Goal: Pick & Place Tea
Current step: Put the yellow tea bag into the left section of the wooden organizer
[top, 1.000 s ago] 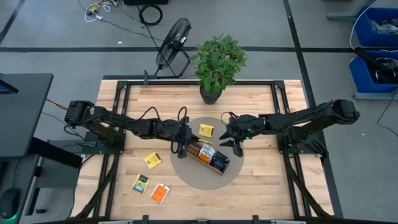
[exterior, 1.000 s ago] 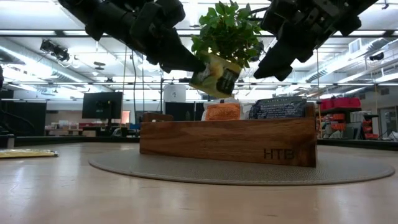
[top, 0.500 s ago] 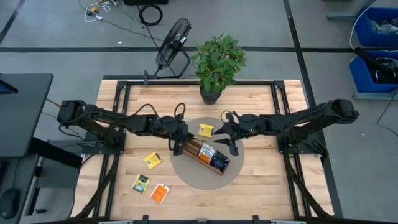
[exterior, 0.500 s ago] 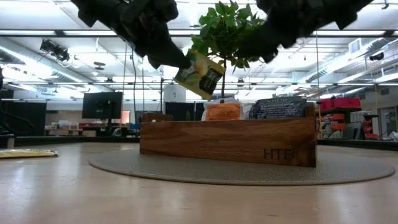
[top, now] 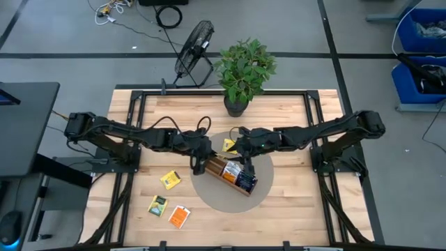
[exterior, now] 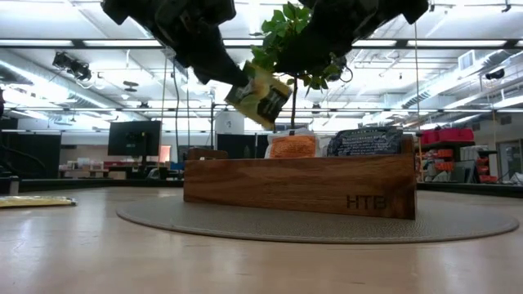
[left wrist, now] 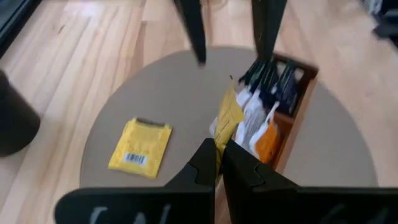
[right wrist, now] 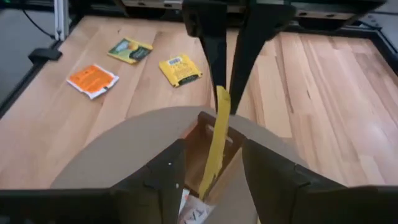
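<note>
My left gripper (exterior: 233, 77) is shut on a yellow tea sachet (exterior: 260, 94), held in the air above the left end of the brown wooden tray (exterior: 302, 186). My right gripper (right wrist: 213, 149) is open. Its two fingers stand on either side of the sachet's free end (right wrist: 216, 124) without touching it. The tray stands on a round grey mat (top: 223, 199) and holds an orange sachet (exterior: 292, 147) and a dark blue one (exterior: 364, 140), both upright. Another yellow sachet (left wrist: 140, 147) lies flat on the mat. My left gripper pinches one edge of the yellow sachet (left wrist: 221, 138) between its two fingers. The fingers slant down from the table's left. The sachet sticks out beyond the fingertips, tilted and edge-up, lifted clear of the tray and the mat.
On the bare wood at the near left lie a yellow sachet (top: 171, 179), a yellow-green one (top: 157, 205) and an orange one (top: 179, 217). A potted plant (top: 244, 70) stands at the table's far edge, with a fan (top: 195, 43) behind it.
My right gripper has moved toward the table's left, up to the held sachet, rolling as it went, and now has a finger on each side of it. My left gripper has risen a little and drawn the sachet slightly toward the left.
</note>
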### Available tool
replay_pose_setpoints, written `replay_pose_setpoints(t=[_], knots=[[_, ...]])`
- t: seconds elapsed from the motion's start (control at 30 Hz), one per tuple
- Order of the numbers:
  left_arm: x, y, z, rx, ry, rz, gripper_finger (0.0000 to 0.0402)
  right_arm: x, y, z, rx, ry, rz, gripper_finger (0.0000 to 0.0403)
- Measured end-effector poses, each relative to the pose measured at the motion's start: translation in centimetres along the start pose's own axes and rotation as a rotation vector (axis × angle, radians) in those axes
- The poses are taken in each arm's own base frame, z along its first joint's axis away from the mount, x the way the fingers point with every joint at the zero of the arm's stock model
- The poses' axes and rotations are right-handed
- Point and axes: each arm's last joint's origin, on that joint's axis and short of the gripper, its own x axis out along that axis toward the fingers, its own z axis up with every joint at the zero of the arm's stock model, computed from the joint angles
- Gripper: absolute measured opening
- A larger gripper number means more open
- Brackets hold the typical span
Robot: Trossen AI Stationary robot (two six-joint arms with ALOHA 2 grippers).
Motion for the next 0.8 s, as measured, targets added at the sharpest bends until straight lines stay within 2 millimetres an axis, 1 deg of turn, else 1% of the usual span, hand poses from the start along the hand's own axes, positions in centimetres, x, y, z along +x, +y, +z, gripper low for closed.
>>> replay_pose_setpoints(t=[0.13, 0.2, 0.27, 0.37, 0.47, 0.57, 0.7, 0.8], knots=[[-0.3, -0.1, 0.0, -0.017, 0.009, 0.022, 0.0011, -0.2, 0.0, -0.4, -0.004, 0.047, -0.012, 0.0167], [-0.5, -0.2, 0.3, -0.014, -0.02, 0.054, 0.0011, -0.3, 0.0, -0.5, 0.018, 0.058, -0.015, 0.0167], [-0.7, -0.4, 0.2, -0.014, -0.03, 0.098, 0.0011, -0.3, 0.0, -0.7, 0.032, 0.074, -0.016, 0.0167], [-1.1, -0.8, 0.5, -0.022, -0.11, 0.089, 0.0011, -0.1, 0.2, -1.6, 0.054, 0.082, -0.02, 0.0167], [-1.4, -1.1, -0.6, -0.042, -0.134, 0.077, 0.0011, -0.4, 0.2, -2.3, 0.075, 0.083, -0.037, 0.0167], [-2.0, -1.4, -1.5, -0.088, -0.211, 0.072, 0.0011, -1.0, 0.2, -2.9, 0.088, 0.031, -0.043, 0.0167], [-3.0, -1.8, -2.4, -0.132, -0.429, 0.035, 0.0011, -1.2, 0.7, -3.3, 0.081, -0.156, -0.015, 0.0167], [-3.4, -1.9, -3.2, -0.163, -0.558, 0.006, 0.0011, -1.2, 0.8, -4.0, 0.082, -0.208, -0.012, 0.0167]])
